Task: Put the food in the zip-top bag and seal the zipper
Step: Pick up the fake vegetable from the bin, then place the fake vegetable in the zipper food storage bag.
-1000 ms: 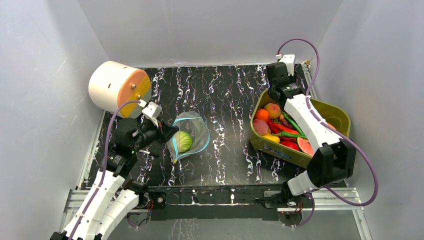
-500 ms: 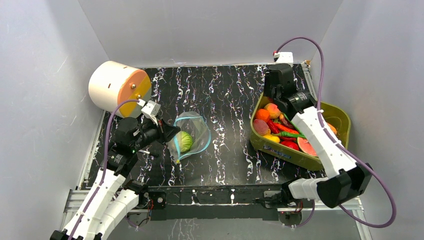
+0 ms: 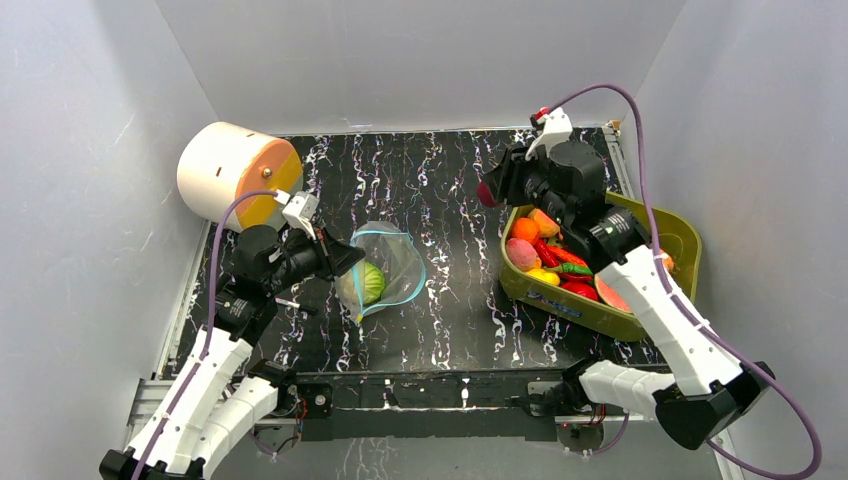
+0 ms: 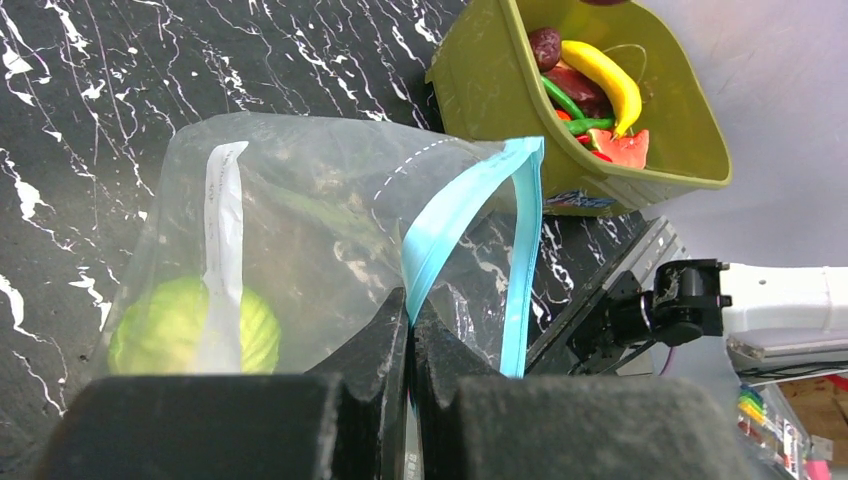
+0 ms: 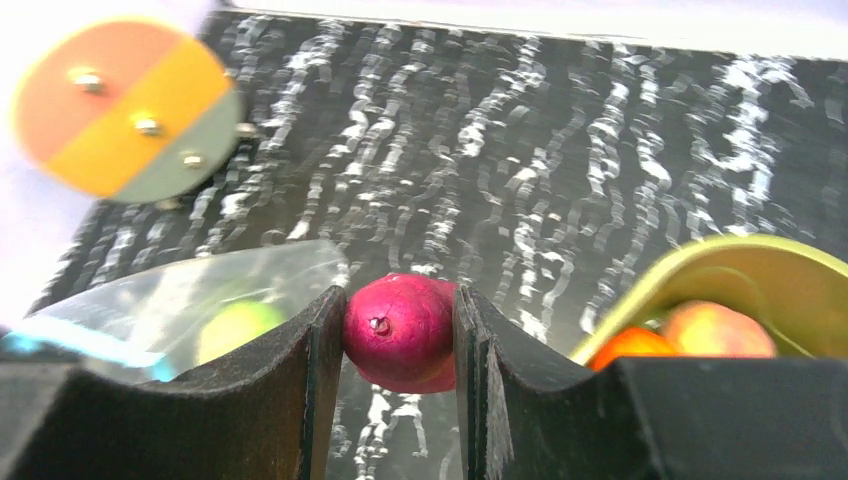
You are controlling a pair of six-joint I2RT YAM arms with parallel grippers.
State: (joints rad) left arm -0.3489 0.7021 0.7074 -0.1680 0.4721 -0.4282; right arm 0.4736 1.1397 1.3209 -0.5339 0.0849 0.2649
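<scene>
The clear zip-top bag lies left of centre with a green cabbage inside. My left gripper is shut on its light blue zipper strip, holding the mouth open; the wrist view shows the jaws pinching one lip, and the cabbage through the plastic. My right gripper is shut on a purple-red onion and holds it in the air left of the bin, right of the bag. The rest of the food, an orange, peach, banana and red peppers, lies in the bin.
The olive-green bin stands at the right, also in the left wrist view. A cream cylinder with an orange and yellow face lies at the back left. White walls enclose the black marbled table.
My right gripper has come up out of the bin with the onion and moved left towards the bag. My left gripper has kept its hold on the zipper strip, shifting slightly.
</scene>
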